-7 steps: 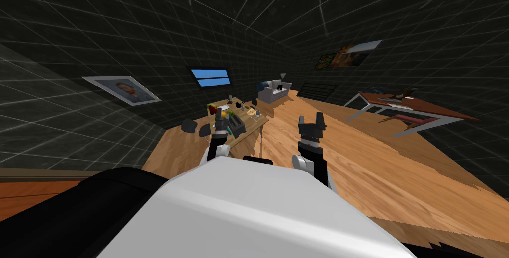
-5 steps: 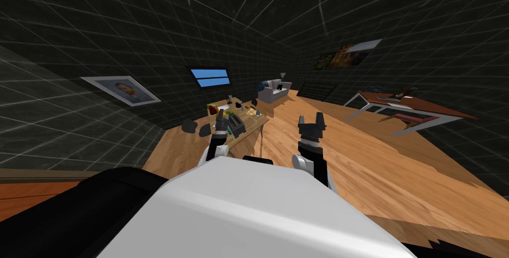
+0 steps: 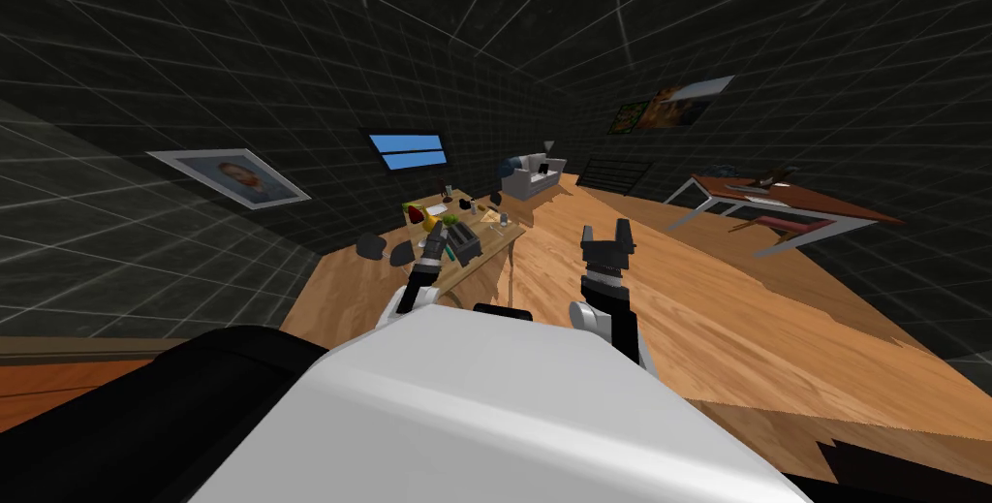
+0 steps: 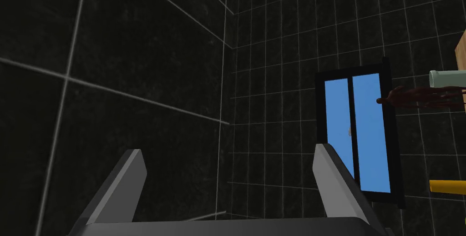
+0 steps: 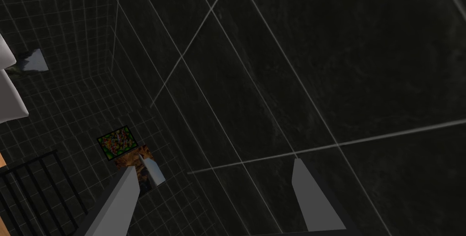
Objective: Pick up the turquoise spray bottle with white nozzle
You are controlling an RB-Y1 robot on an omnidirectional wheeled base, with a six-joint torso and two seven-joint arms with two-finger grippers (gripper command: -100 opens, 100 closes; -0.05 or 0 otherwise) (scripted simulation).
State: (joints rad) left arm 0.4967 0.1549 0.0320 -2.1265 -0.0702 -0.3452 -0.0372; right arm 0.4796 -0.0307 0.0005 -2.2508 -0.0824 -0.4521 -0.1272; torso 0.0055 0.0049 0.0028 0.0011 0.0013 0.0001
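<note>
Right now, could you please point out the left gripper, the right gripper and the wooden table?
left gripper (image 4: 229, 151), left wrist view, between fingertips.
right gripper (image 3: 605, 230), head view, between fingertips.
wooden table (image 3: 492, 239), head view, bare top near edge.

Turquoise spray bottle (image 3: 449, 256), a mere speck, on the table's (image 3: 506, 236) near edge beside the toaster (image 3: 465, 242)

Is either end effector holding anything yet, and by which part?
Nothing is held. The left end effector and the right end effector are both open, with nothing gripped in either.
</note>
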